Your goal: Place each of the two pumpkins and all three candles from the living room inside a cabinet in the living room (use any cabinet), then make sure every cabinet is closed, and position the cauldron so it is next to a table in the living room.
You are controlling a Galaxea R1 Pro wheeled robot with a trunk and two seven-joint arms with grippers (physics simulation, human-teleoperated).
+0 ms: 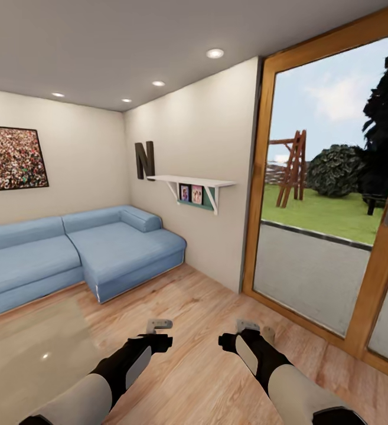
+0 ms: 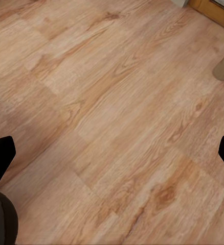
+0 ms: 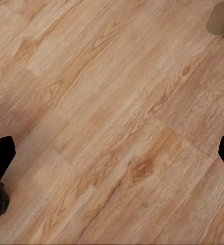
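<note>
Table (image 1: 28, 348) corner, both arms forward, low

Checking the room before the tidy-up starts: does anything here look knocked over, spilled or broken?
Nothing stands out. The blue sofa sits square in the corner, the wall shelf hangs level, and the wood floor shows no spill.

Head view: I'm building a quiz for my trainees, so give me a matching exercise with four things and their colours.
Things:
1. sofa
2. wall shelf
3. letter N
4. door frame

Colours:
a. white
b. orange-brown wood
c. light blue
d. dark brown

Pairs: 1-c, 2-a, 3-d, 4-b
</note>
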